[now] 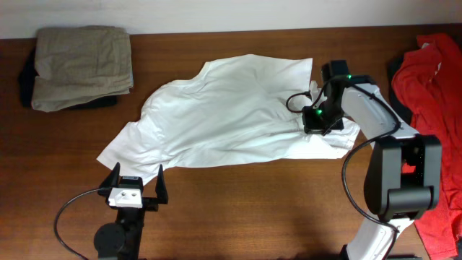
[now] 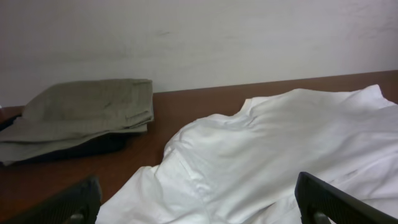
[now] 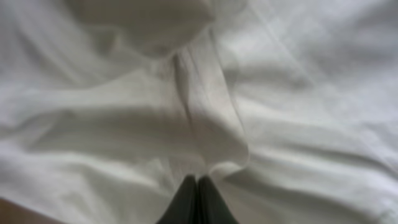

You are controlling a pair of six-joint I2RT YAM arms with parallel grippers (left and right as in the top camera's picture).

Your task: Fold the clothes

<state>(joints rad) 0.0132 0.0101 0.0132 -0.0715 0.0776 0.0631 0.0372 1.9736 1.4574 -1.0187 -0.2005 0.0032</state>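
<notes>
A brown bench [image 1: 238, 206] is carrying the shirt [image 1: 224, 115], spread across mid-frame. Right gripper [image 3: 198, 182] jaws are pinching a fold at its right edge; left gripper [image 1: 137, 179] jaws are standing apart at lower left.

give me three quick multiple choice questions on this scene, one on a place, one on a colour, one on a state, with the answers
1. Where on the table do the folded khaki trousers lie?
A front edge
B far left corner
C right edge

2. What colour is the garment at the table's right edge?
A blue
B green
C red

3. How is the right tool?
A shut on the white shirt
B wide open over bare wood
C holding the trousers

Answers:
1 B, the overhead view shows them stacked in the far left corner.
2 C, bright red cloth lies there.
3 A, its wrist view shows it pinched shut on a fold of white cloth.
</notes>
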